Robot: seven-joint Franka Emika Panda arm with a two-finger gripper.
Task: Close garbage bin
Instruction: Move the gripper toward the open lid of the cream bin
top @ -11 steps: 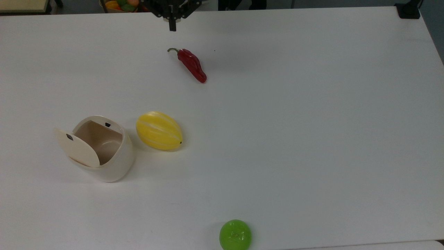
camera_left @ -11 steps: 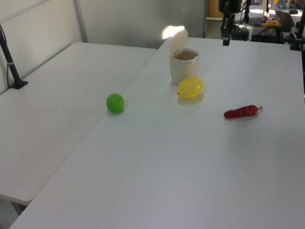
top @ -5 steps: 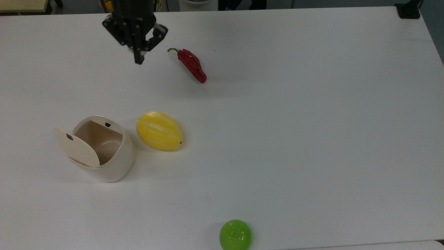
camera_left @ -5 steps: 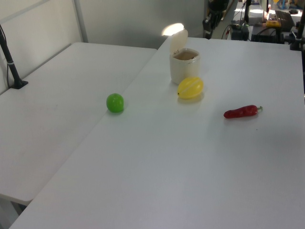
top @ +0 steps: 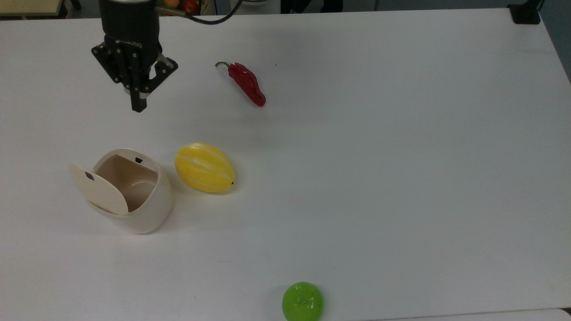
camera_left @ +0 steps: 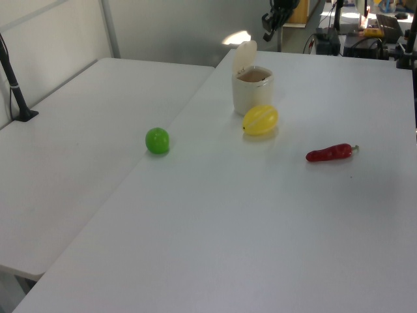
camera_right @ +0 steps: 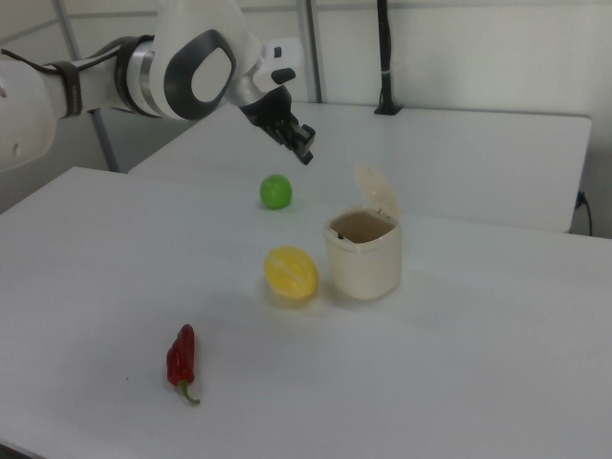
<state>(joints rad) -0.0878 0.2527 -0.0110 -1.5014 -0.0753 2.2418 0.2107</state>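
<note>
- One garbage bin point(top: 134, 203) on white desk point(top: 401, 178), lid point(top: 99, 189) raised, yellow melon point(top: 204, 167) just beside it.
- Pincer point(top: 138, 106) clenched, empty, above desk, apart from bin.
- Red chili point(top: 246, 83), green ball point(top: 302, 302) well apart.

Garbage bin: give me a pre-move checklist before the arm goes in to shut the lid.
1. Lid standing open on the garbage bin: ok, needs closing.
2. Bin upright on the table: ok.
3. Bin interior free of objects: ok.
4. Gripper apart from the lid, holding nothing: ok.
5. Yellow melon beside the bin, not on the lid's side: ok.
6. Fingers shut for pushing: ok.
</note>
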